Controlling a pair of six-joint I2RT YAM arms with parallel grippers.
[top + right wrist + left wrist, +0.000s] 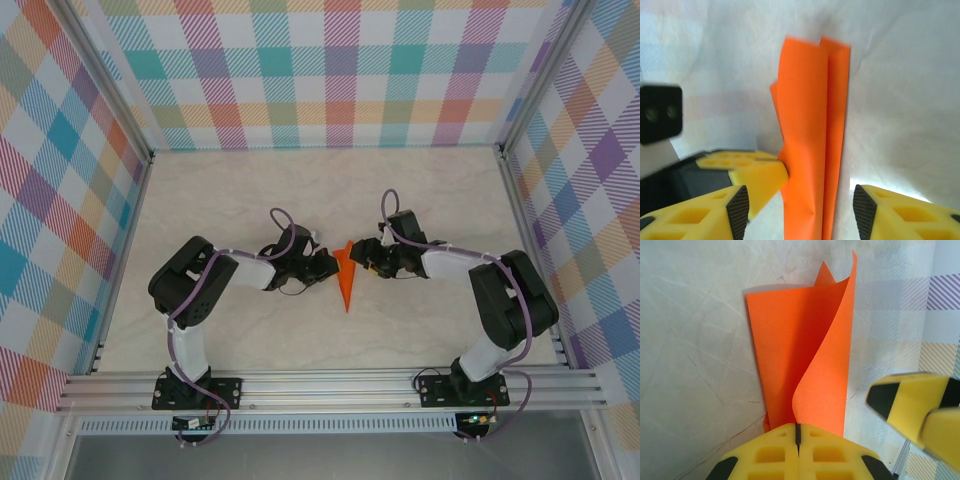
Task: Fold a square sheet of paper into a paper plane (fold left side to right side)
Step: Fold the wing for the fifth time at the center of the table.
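Pastel checked walls on three sides of a pale, marbled table. Along the near edge, a metal rail with two black arms bolted to it: left arm and right arm, both bent inward toward the middle of the table. There, between the two, a folded orange paper, narrow and pointed, lying on the table with its tip toward the near edge. Left pincer, yellow, closed tight on one edge of the paper, pads pressed together with no gap. Seen from that wrist, one orange flap curling up off a flatter layer beneath. Right pincer spread wide and holding nothing, one yellow finger on each side of the paper's long creased body, neither clearly touching it. Close by, a finger of the left pincer against the paper's side.
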